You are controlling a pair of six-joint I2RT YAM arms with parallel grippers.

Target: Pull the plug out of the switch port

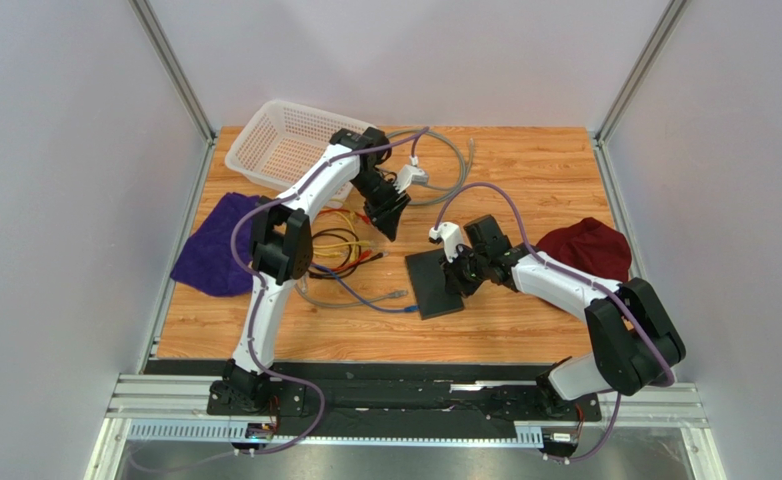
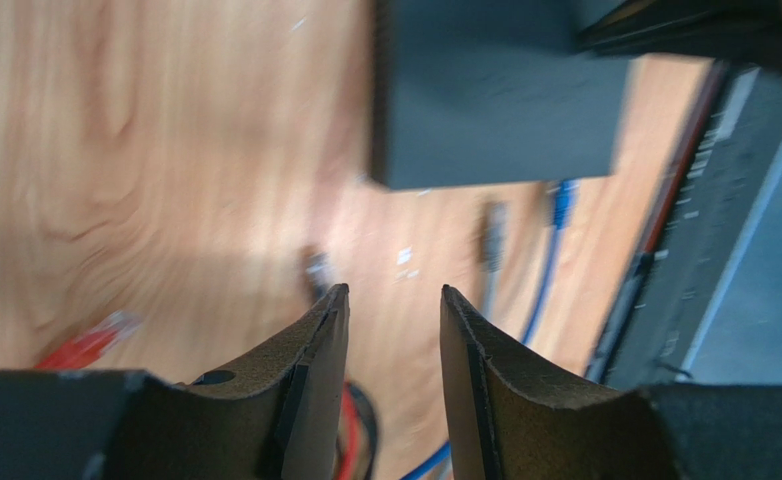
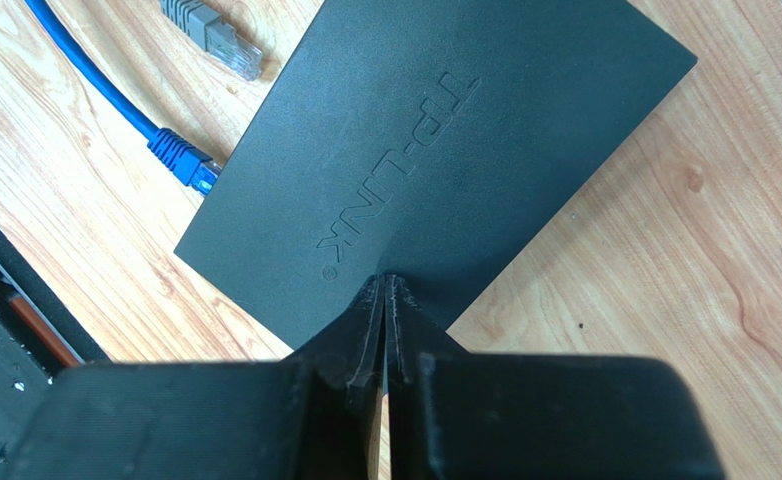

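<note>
The switch (image 1: 431, 287) is a flat black box on the wooden table; it also shows in the left wrist view (image 2: 495, 90) and the right wrist view (image 3: 445, 130). My right gripper (image 3: 385, 282) is shut, its tips resting on the switch's top near one corner. A blue cable's plug (image 3: 183, 160) lies with its tip at the switch's long edge (image 1: 399, 295); whether it sits in a port I cannot tell. My left gripper (image 2: 393, 292) is open and holds nothing; it hangs above the table, behind and to the left of the switch (image 1: 385, 215).
A loose grey plug (image 3: 213, 38) lies beside the blue one. A tangle of yellow, red and black cables (image 1: 340, 250) sits left of the switch. A white mesh basket (image 1: 285, 140), a purple cloth (image 1: 215, 255) and a dark red cloth (image 1: 585, 248) lie around.
</note>
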